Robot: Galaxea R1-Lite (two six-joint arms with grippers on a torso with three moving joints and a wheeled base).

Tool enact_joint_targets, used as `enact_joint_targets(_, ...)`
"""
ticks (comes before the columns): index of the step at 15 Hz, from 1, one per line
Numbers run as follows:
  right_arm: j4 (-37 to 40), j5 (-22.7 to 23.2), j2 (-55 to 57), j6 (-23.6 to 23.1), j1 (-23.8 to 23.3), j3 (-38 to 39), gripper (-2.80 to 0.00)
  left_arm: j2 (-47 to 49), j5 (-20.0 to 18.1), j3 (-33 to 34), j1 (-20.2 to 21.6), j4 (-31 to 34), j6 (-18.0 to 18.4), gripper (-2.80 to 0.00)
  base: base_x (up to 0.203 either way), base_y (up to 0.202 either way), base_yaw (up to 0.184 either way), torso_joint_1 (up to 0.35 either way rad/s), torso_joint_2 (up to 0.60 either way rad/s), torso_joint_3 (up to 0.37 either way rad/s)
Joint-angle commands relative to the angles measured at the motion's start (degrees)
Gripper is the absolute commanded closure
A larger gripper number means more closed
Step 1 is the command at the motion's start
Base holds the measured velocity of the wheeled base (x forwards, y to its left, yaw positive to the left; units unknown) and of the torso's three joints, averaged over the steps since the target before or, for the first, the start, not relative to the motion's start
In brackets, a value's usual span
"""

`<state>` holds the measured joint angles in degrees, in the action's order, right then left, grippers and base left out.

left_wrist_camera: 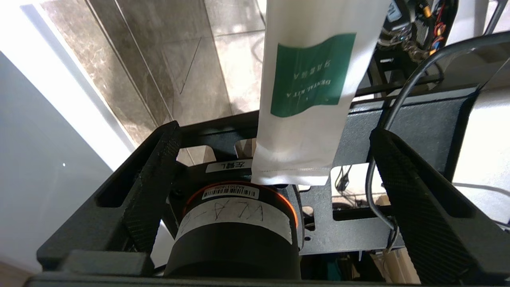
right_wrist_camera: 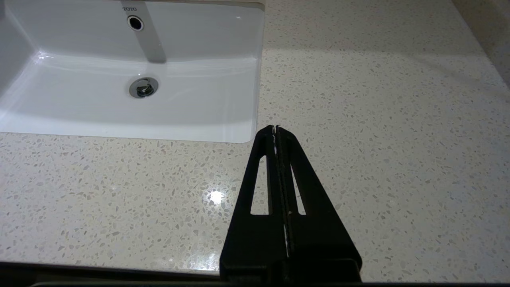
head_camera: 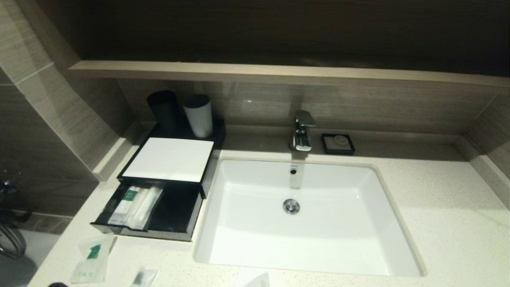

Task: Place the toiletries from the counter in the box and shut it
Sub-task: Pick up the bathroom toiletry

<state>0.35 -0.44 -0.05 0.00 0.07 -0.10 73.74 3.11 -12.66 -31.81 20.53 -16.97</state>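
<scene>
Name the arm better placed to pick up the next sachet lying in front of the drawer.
Left. Its gripper is open with a white green-marked sachet between the fingers. The remaining sachets lie on the robot's left; the right gripper is shut over bare speckled counter beside the basin.

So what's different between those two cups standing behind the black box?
The black cup is dark all over, while the white cup has a pale body with a dark rim. The black cup stands nearer the left wall and a little farther back; the white cup is closer to the tap. The black cup also looks slightly taller. Both stand upright, side by side, on the back part of the box.
</scene>
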Motion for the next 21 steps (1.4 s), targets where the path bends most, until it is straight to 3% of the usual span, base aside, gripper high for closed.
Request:
enact_joint_targets(1, 0.0, 0.0, 0.0, 0.0, 0.0, 0.0, 0.00, 0.6, 0.1, 0.1, 0.0, 0.1, -0.2, -2.80, 0.000, 0.000, 0.000, 0.000, 0.00, 0.000)
enact_joint_targets(8, 0.0, 0.0, 0.0, 0.0, 0.0, 0.0, 0.00, 0.6, 0.1, 0.2, 0.0, -0.1, -0.3, -2.80, 0.000, 0.000, 0.000, 0.000, 0.00, 0.000)
enact_joint_targets(9, 0.0, 0.0, 0.0, 0.0, 0.0, 0.0, 0.00, 0.5, 0.1, 0.2, 0.0, -0.1, -0.3, 0.00, 0.000, 0.000, 0.000, 0.000, 0.00, 0.000)
enact_joint_targets(21, 0.0, 0.0, 0.0, 0.0, 0.0, 0.0, 0.00, -0.5, 0.1, -0.3, 0.0, 0.1, -0.3, 0.00, 0.000, 0.000, 0.000, 0.000, 0.00, 0.000)
